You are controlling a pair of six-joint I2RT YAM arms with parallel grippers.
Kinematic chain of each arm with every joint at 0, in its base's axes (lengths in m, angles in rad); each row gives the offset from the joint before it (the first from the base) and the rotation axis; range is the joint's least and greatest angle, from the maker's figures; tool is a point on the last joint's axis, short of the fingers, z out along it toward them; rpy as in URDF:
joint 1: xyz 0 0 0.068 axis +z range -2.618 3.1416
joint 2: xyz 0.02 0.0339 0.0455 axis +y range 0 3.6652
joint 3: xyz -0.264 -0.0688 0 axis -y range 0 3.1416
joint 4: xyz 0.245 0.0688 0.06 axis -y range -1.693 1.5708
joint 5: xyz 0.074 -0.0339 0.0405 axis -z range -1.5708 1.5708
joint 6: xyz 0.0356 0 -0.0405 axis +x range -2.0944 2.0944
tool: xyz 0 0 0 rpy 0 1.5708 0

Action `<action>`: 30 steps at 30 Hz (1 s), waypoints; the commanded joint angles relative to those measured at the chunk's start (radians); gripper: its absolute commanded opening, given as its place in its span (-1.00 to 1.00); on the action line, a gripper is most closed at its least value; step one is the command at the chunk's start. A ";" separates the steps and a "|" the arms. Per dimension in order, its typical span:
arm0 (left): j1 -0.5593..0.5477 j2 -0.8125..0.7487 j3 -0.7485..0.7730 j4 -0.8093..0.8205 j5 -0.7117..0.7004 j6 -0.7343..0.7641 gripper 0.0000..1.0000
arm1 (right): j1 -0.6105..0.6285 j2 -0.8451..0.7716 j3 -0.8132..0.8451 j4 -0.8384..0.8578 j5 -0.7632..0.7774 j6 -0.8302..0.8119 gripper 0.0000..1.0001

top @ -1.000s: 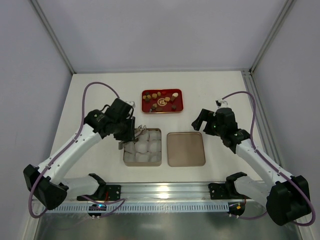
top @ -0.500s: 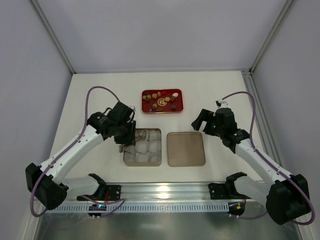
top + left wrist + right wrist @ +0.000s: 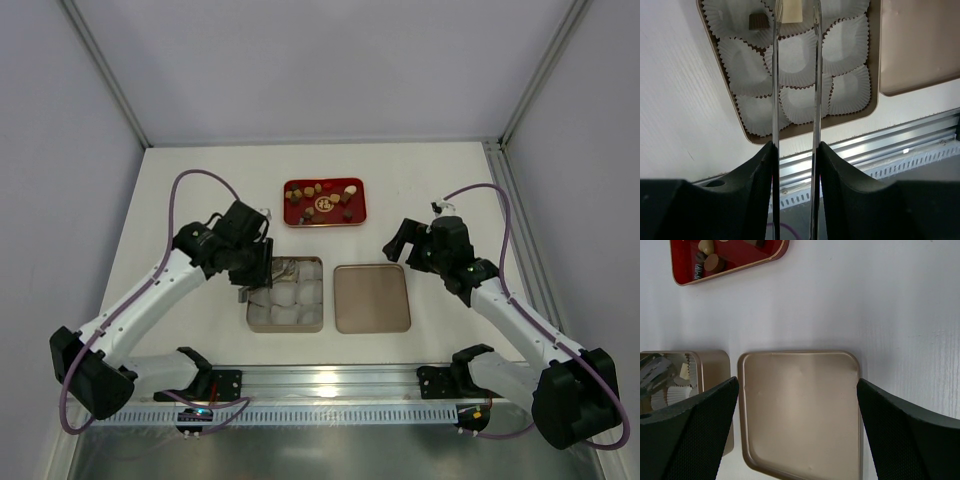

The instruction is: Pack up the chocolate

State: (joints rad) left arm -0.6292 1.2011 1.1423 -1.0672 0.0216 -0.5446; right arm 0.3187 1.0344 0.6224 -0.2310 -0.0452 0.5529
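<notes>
My left gripper (image 3: 260, 268) (image 3: 795, 150) is shut on thin metal tweezers (image 3: 774, 90) that reach over the far row of the open gold tin (image 3: 285, 326) (image 3: 790, 131). A cream chocolate (image 3: 792, 10) sits between the tweezer tips, over a white paper cup. A dark brown chocolate (image 3: 758, 21) lies in the cup beside it. More chocolates (image 3: 322, 190) (image 3: 711, 262) lie on the red tray (image 3: 363, 200) (image 3: 740, 255) behind the tin. My right gripper (image 3: 398, 243) (image 3: 797, 390) is open and empty above the gold lid (image 3: 371, 297) (image 3: 800, 410).
The tin is lined with several white crinkled paper cups (image 3: 795, 65), most of them empty. The lid lies flat just right of the tin. A metal rail (image 3: 330, 380) runs along the near edge. Walls enclose the table at the left, back and right.
My left gripper has shifted slightly over the tin's far row with the tweezers. The right arm has not moved.
</notes>
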 commanded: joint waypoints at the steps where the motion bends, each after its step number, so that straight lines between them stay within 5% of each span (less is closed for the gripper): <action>1: -0.004 -0.018 0.091 -0.016 0.018 0.017 -0.21 | -0.001 -0.007 0.010 0.044 -0.004 0.005 1.00; 11: -0.004 0.123 0.344 0.022 0.032 0.025 -0.17 | -0.001 -0.019 0.026 0.019 0.005 -0.011 0.99; 23: -0.004 0.649 0.759 0.110 0.020 0.095 -0.18 | -0.001 -0.125 0.042 -0.093 0.025 -0.028 0.99; 30: -0.021 0.775 0.818 0.131 0.014 0.118 -0.15 | -0.001 -0.162 0.048 -0.136 0.036 -0.034 1.00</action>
State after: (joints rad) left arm -0.6388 1.9732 1.9076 -0.9718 0.0380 -0.4583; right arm 0.3187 0.8906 0.6281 -0.3462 -0.0280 0.5297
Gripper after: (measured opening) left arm 0.422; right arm 0.996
